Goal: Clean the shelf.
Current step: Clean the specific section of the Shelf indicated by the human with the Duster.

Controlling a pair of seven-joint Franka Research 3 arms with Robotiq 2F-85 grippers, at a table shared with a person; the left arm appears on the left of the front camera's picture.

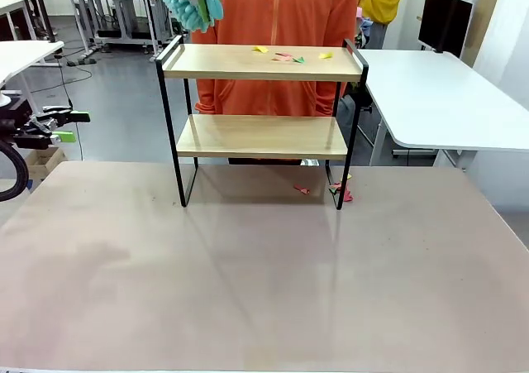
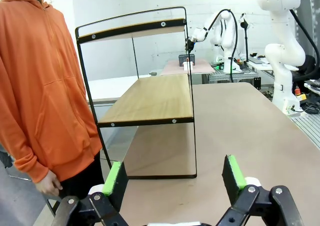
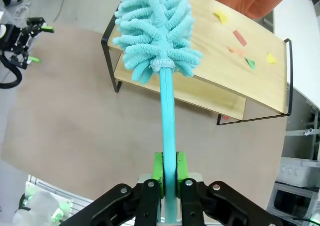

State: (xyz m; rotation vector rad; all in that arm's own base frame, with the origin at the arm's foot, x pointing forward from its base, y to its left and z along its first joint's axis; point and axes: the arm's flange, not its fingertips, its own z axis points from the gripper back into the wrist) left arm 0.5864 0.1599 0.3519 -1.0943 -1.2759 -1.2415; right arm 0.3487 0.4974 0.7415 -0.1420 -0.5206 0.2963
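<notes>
**Duster poised over the left end of the shelf**

The shelf [image 1: 261,62] stands on the far half of the bench [image 1: 248,274], near its far edge and about midway across. Its two light wood boards sit one above the other in a thin black frame. A person [image 1: 277,26] in an orange hoodie stands just behind it.

The right fingers [image 3: 169,167] are closed tight on the thin teal handle of a fluffy teal duster [image 3: 155,30], with the green pads pressed to either side of the handle. The duster's head hangs over the left end of the top board, close above it. Whether it touches the wood I cannot tell.

Small paper scraps [image 1: 285,57], yellow, pink and green, lie scattered on the right half of the top board. A few more [image 1: 339,193] lie on the bench by the shelf's right legs.

The left fingers [image 2: 175,178] stand wide apart and hold nothing. They hover off the left side of the bench, well apart from the shelf and facing its end frame.
</notes>
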